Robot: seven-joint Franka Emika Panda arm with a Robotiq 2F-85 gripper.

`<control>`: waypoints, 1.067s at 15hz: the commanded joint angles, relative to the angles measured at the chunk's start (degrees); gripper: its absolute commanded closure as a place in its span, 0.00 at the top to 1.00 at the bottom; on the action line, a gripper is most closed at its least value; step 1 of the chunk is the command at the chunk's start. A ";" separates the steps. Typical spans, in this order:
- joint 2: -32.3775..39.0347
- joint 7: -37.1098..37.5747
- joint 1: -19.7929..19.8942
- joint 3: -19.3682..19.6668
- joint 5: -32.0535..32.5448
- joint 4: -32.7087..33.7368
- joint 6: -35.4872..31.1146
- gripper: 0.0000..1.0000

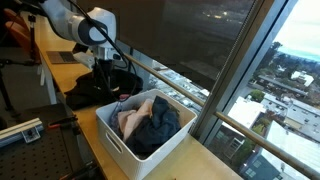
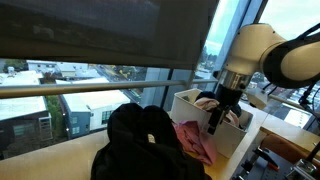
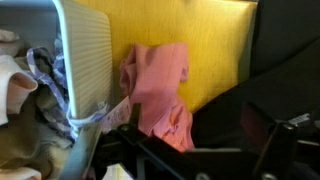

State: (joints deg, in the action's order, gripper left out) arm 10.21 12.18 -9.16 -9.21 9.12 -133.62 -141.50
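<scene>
gripper [image 2: 217, 122]: jaws look spread, nothing in them | pink cloth [image 3: 158, 90]: crumpled on the yellow table [image 3: 215, 50], between white basket [image 3: 85, 60] and black bag [image 2: 140, 145] | tip: imo come straight down on its bunched middle, staying clear of the basket wall and bag

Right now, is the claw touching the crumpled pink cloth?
Cannot tell. In an exterior view the claw overlaps the crumpled pink cloth; no gap or contact shows. The wrist view leaves the fingertips unclear.
</scene>
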 commanded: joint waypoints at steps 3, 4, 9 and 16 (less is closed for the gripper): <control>6.64 -0.45 -0.03 3.25 0.38 0.93 -2.87 1.00; 6.95 -0.65 0.15 4.02 0.59 0.86 -2.86 1.00; 6.72 -0.47 -0.06 6.60 1.55 1.05 -2.35 1.00; 8.23 0.60 -2.39 6.29 3.56 3.34 -1.82 1.00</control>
State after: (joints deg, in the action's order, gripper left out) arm 17.47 11.84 -9.98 -3.32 10.09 -131.99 -143.83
